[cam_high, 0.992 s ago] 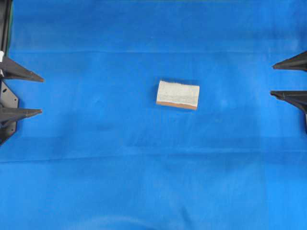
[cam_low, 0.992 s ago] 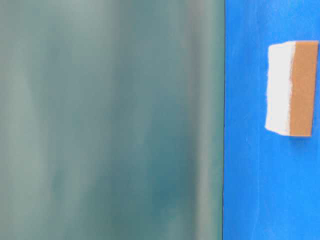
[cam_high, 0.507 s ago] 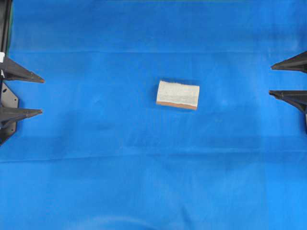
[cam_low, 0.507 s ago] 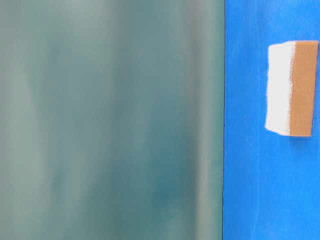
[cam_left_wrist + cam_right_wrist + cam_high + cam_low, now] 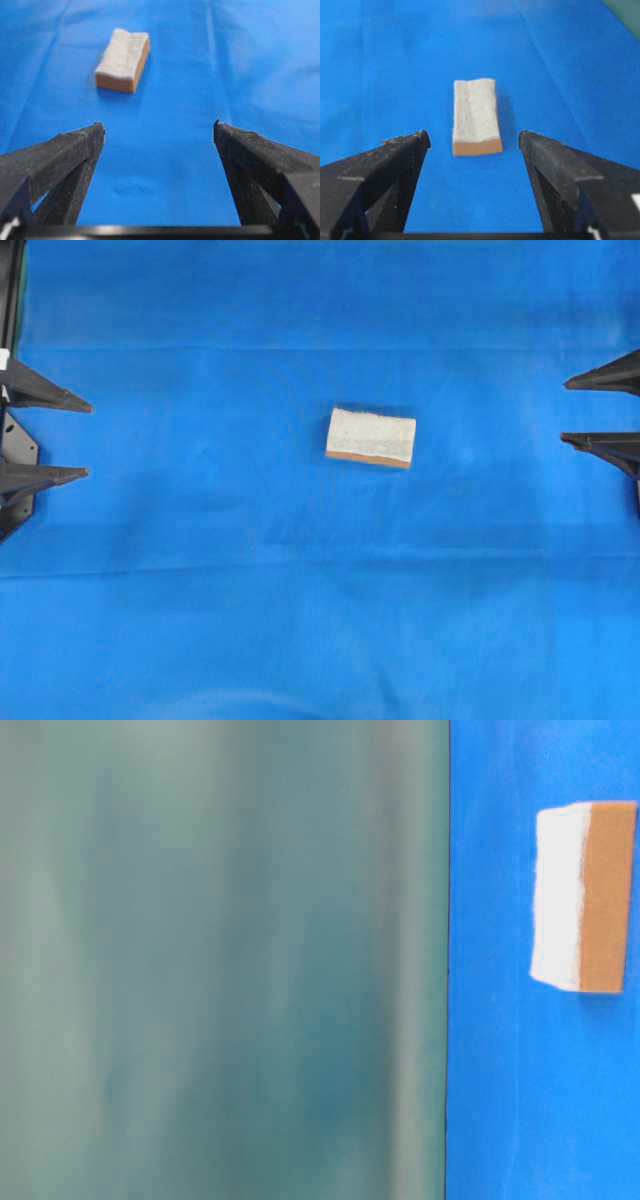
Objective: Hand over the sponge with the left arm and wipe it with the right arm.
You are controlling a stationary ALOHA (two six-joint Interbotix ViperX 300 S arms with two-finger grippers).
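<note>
The sponge (image 5: 370, 437) lies flat mid-table on the blue cloth (image 5: 300, 590), whitish side up, long axis running between the arms. The left gripper (image 5: 85, 440) and right gripper (image 5: 565, 411) sit well apart from it, jaws wide, holding nothing.

1. The sponge (image 5: 371, 437) lies flat near the centre of the blue cloth (image 5: 300, 620), whitish top up, orange edge toward the frame's bottom.
2. At the left edge, the left gripper (image 5: 88, 440) shows spread fingers.
3. At the right edge, the right gripper (image 5: 563, 411) likewise gapes, well apart from the sponge.
</note>
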